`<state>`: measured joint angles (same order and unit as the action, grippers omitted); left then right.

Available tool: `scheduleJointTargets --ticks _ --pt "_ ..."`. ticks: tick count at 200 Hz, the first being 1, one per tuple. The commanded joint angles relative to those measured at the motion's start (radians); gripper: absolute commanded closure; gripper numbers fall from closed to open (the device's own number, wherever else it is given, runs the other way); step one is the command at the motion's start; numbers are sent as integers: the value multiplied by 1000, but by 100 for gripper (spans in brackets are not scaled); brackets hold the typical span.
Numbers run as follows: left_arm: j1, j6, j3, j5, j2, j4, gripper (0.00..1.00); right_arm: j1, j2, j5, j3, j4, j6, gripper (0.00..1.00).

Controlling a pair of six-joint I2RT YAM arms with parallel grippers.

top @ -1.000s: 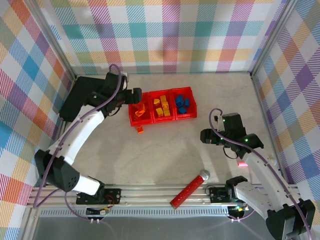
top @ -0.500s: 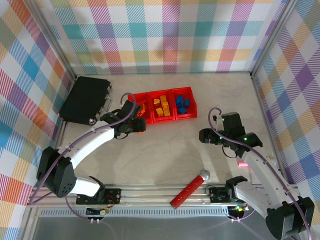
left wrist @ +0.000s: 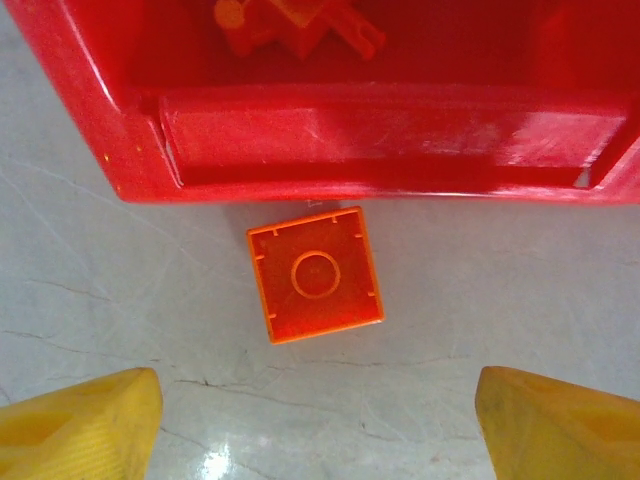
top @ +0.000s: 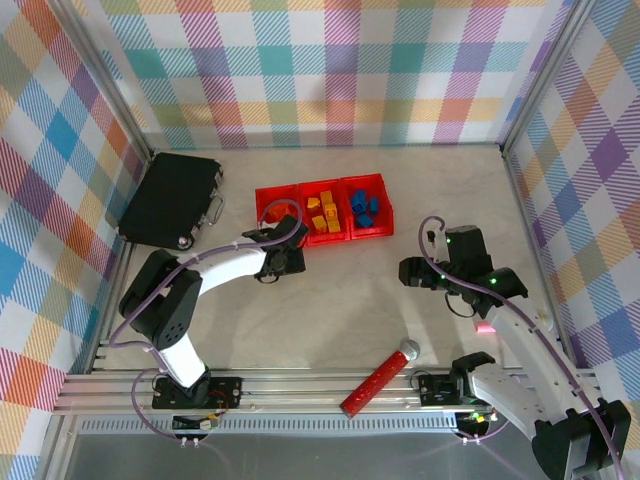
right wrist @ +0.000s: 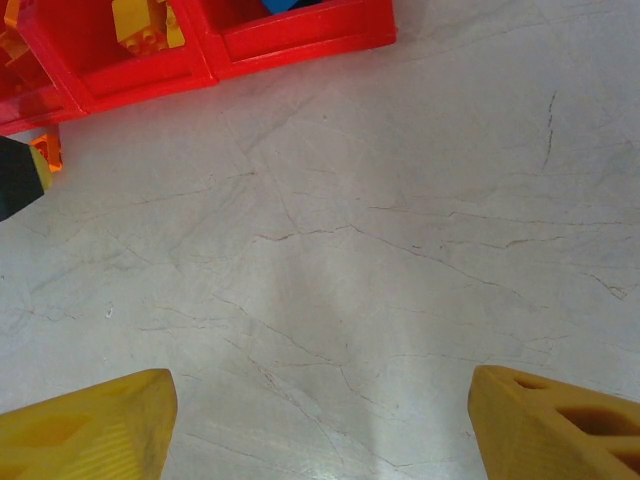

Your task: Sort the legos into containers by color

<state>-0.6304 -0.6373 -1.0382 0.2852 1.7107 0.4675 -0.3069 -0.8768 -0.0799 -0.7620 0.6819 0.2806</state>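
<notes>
A pale, veined tabletop carries three glossy red plastic bins joined in a row. The left gripper, yellow jaws apart, hangs over a flat square orange plastic brick, ring-marked, lying just beside the leftmost bin's front wall. The right gripper gapes over bare table; both grippers' fingers are cut off at the frame edge.

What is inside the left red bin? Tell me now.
Orange legos lie in the left bin, cut off at the left wrist view's top edge, so their count is unclear. From above, the left arm covers the bin's near part.
</notes>
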Motion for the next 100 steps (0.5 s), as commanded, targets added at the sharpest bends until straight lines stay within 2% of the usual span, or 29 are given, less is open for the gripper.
scheduleJointTargets --ticks 1,63,100 --pt "-5 -40 -40 57 40 0 19 7 15 -5 13 2 5 23" --pt "-3 -28 -92 102 120 -9 20 7 22 -4 20 4 4 23" --pt "9 -7 -119 104 154 -12 26 7 24 0 15 14 -2 23"
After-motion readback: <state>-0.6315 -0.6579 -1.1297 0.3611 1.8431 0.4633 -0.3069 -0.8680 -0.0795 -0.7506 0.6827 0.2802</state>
